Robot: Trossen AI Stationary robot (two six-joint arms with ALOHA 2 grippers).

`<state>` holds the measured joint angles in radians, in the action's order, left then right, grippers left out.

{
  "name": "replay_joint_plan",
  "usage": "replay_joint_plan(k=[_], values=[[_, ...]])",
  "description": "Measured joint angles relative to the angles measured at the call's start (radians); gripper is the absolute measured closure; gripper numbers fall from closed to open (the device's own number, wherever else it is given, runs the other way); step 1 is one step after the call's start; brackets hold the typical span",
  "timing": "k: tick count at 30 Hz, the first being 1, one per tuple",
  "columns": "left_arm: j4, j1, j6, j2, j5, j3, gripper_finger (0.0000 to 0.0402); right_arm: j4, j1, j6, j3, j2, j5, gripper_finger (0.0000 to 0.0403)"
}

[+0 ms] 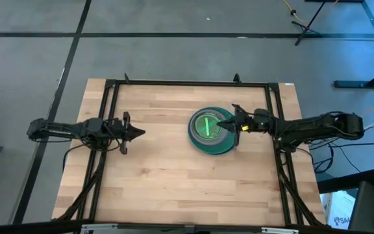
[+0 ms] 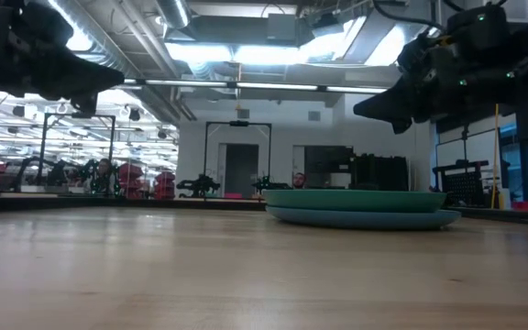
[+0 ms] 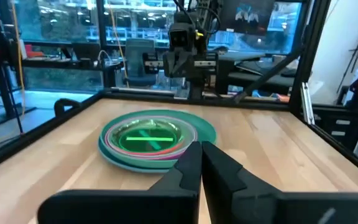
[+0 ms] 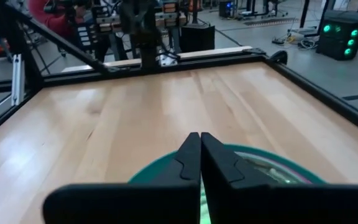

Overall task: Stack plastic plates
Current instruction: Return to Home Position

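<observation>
Wooden table (image 1: 174, 188), plate stack (image 1: 203, 148), lower colours hidden, left gripper (image 1: 141, 133), right gripper (image 1: 221, 123) closed, empty

Glossy plastic plates (image 1: 211, 133), smooth pale wood table (image 1: 174, 185)

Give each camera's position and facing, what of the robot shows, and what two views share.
High view: above the table, looking straight down; both arms, left gripper shut, right gripper shut over the plate stack.
Low view: table-top height, looking level across at the stack; both arms overhead.
Left wrist view: on that arm, facing the stack and right arm; own fingers show.
Right wrist view: on that arm, facing the left arm across the table; own fingers show.
Shared: both wrist views show the stack.
</observation>
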<state>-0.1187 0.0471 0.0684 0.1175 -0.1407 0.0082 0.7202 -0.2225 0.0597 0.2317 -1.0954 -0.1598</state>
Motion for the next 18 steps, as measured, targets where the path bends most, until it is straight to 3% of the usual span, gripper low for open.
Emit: replay_joint_plan(k=[5,12,18], values=[[0.084,-0.001,-0.001,-0.11,-0.017,0.001,0.0396,0.022,-0.039,0.011,0.001,0.0,-0.04,0.0402],[0.083,-0.001,0.01,-0.116,-0.029,0.002,0.0396,0.05,-0.047,0.011,-0.006,-0.001,-0.07,0.0402],[0.078,-0.001,0.038,-0.115,-0.03,0.002,0.0396,0.327,-0.063,0.048,-0.157,0.015,-0.072,0.0402]])
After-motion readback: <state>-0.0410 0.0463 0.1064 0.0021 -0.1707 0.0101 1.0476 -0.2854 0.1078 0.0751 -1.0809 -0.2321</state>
